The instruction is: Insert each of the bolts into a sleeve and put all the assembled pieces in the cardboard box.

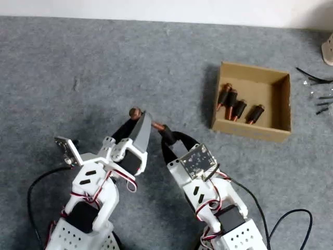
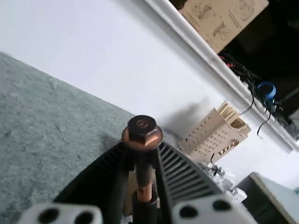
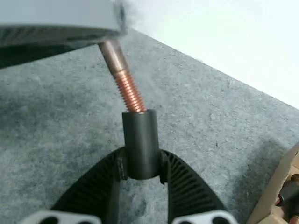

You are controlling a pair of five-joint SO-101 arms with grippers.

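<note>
High view: four assembled pieces [image 1: 238, 107] lie in the cardboard box [image 1: 283, 83]; near it, the left gripper [image 1: 139, 117], fingers clamped on a copper bolt [image 1: 135, 112], has the threaded tip just inside the black sleeve [image 1: 166, 134] pinched by the right gripper [image 1: 167, 137], apparently the last pair, still to be seated and boxed.

Soft even light, dark shadow beside the cardboard box [image 1: 251, 133], faint shadow on the bright white surface [image 2: 84, 51]
</note>
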